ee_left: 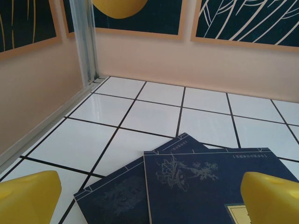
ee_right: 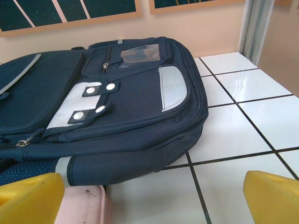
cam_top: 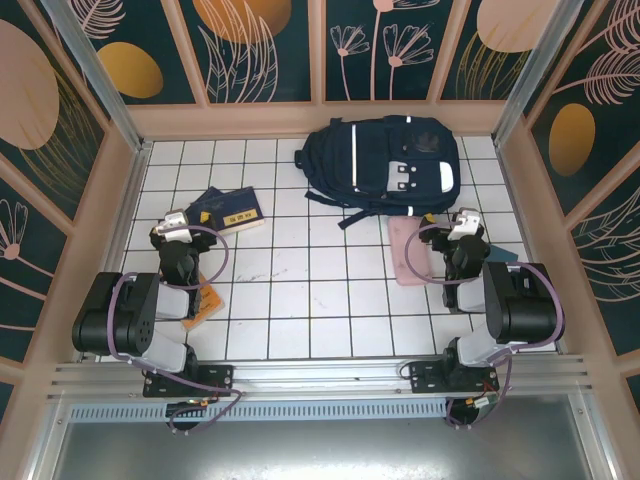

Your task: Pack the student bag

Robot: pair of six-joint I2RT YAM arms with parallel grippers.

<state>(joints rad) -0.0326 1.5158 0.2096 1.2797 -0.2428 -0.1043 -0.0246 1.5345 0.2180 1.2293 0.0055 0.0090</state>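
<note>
White tiled surface (cam_top: 300, 300): large navy-blue fabric student bag (cam_top: 390, 160) far centre-right. Wide and empty: left tool (cam_top: 176, 220), right tool (cam_top: 466, 220). Left wrist view: floral print on two overlapping navy books (ee_left: 201, 186) (unreadable overhead).

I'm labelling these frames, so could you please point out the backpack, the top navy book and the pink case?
backpack (ee_right: 135, 107): right wrist view, navy front pocket.
top navy book (ee_left: 205, 182): left wrist view, middle of its cover.
pink case (cam_top: 403, 258): top view, its bare left half.
</note>
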